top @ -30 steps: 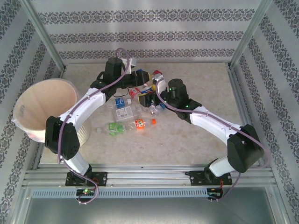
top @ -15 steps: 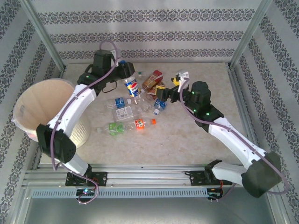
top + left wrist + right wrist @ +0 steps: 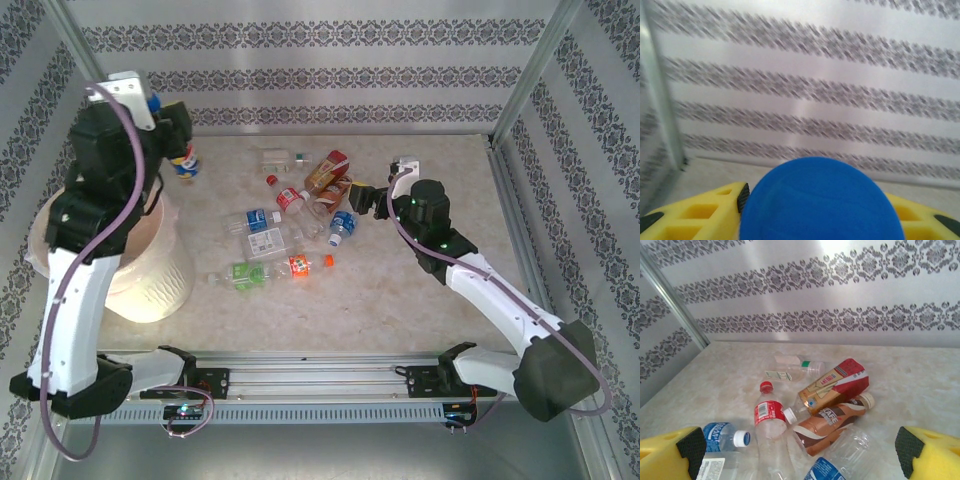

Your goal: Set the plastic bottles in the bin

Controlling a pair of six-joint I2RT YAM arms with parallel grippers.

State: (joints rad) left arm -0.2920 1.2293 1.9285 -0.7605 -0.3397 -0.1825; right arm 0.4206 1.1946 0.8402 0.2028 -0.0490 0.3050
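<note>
Pinching blue-cap bottle (image 3: pixel 820 192) in L claw (image 3: pixel 821 212), wrist cam.

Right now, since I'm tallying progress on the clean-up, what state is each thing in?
left gripper, shut on the blue-capped bottle, raised near the bin.
blue-capped bottle, held aloft, not yet in the bin.
right gripper, open, empty.
bin, upright, open at the top.
red-capped bottle, lying on the table, capped.
brown-labelled bottle, lying on the table, capped.
</note>
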